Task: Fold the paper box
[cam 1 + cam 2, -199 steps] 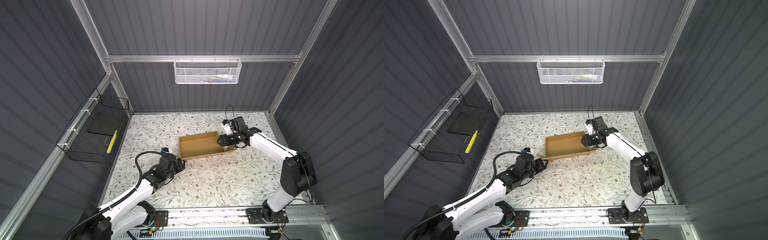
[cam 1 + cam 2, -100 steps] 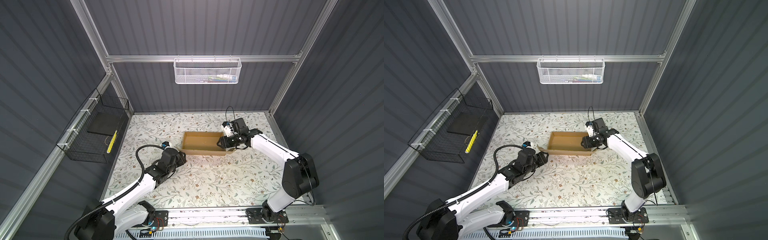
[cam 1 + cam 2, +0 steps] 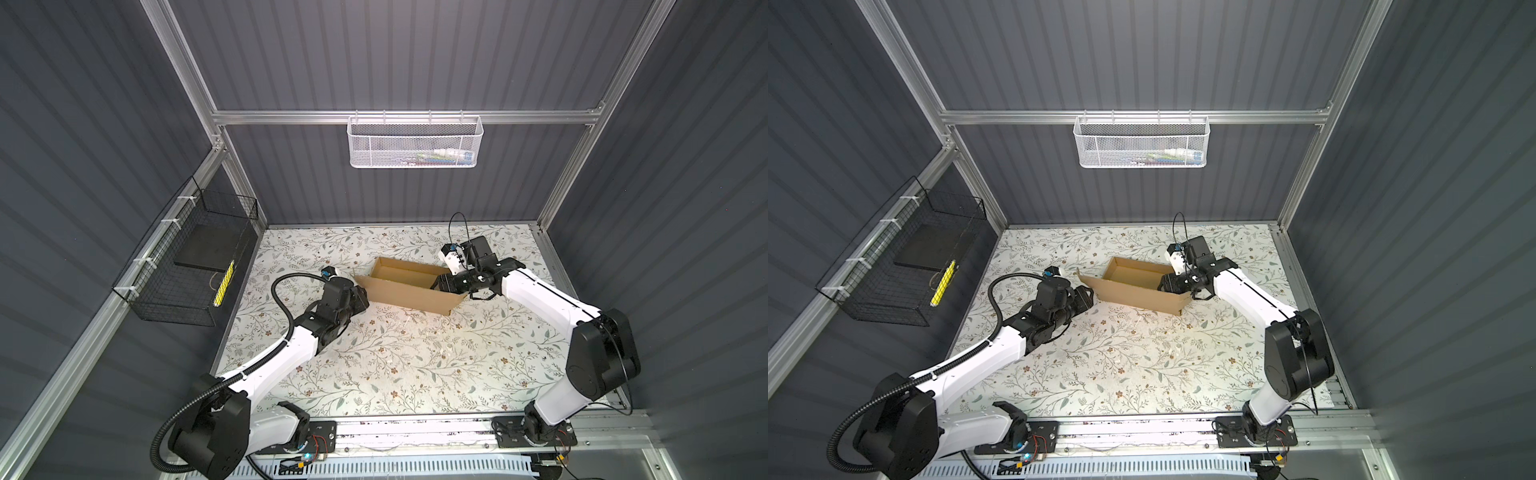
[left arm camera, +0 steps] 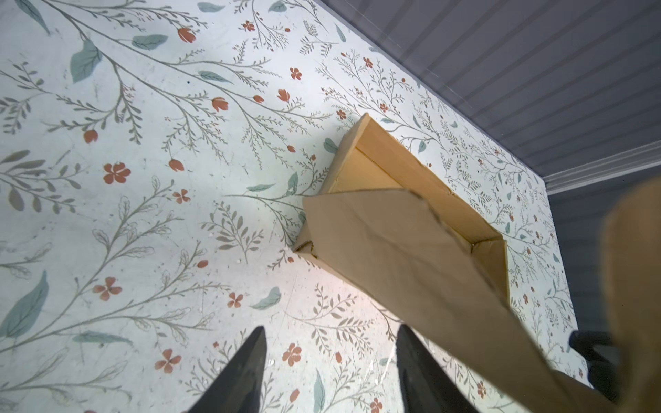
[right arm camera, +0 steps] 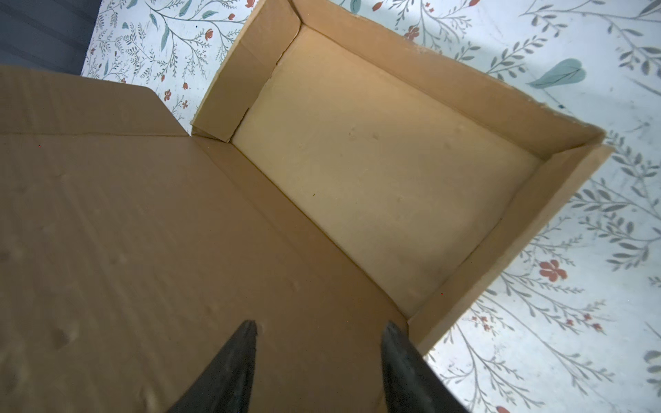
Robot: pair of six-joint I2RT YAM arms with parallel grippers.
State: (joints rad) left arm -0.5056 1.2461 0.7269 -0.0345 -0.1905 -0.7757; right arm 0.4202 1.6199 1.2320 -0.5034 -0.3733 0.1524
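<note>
Left gripper (image 4: 331,329): jaws apart, empty, over the bare table (image 4: 143,214). The paper box (image 4: 393,243) sits just ahead of it. Right gripper (image 5: 319,323): jaws apart, nothing clamped, fingertips over the box's lid flap (image 5: 143,232). The open tray lies just beyond.

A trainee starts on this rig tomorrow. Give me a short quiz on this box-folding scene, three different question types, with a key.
1. True or false: something lies inside the paper box.
2. The left tool is: A) shut on the box; B) open, nothing between its jaws; C) out of view.
3. Fill in: the white mesh basket hangs on the ___ wall.
Key: 1 false; 2 B; 3 back.
</note>
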